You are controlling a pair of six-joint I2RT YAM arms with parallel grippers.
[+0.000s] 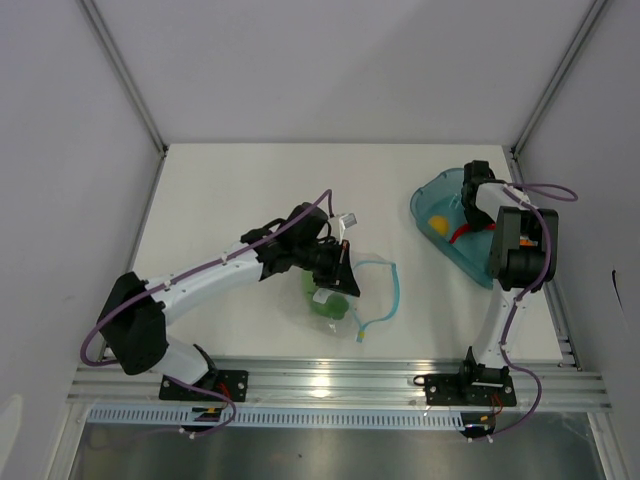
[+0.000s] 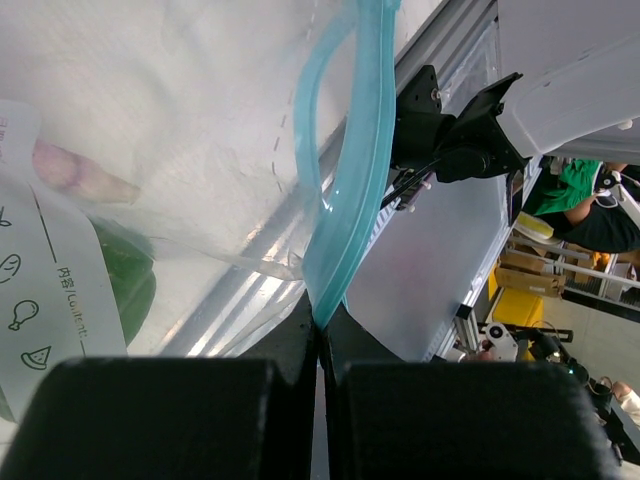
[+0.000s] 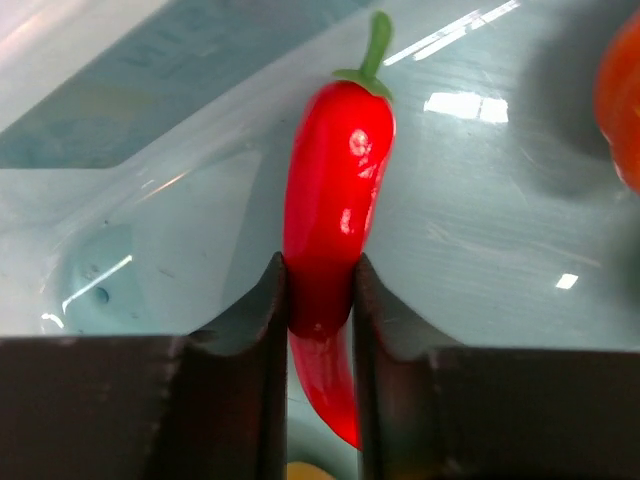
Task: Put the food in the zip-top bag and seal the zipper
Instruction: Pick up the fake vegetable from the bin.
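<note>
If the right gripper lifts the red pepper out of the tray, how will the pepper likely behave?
The red pepper looks glossy, with bright highlights, so it may slip between the fingers of the right gripper. It narrows toward its tip, where the grip sits, so it could slide out or swing. It shows no dent under the squeeze: probably stiff.

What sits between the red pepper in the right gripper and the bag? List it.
Nothing visible lies on the table between them. The right gripper grips the red pepper inside the teal tray, so the tray's rim must be cleared. The left gripper pinches the zipper at the edge of the bag.
</note>
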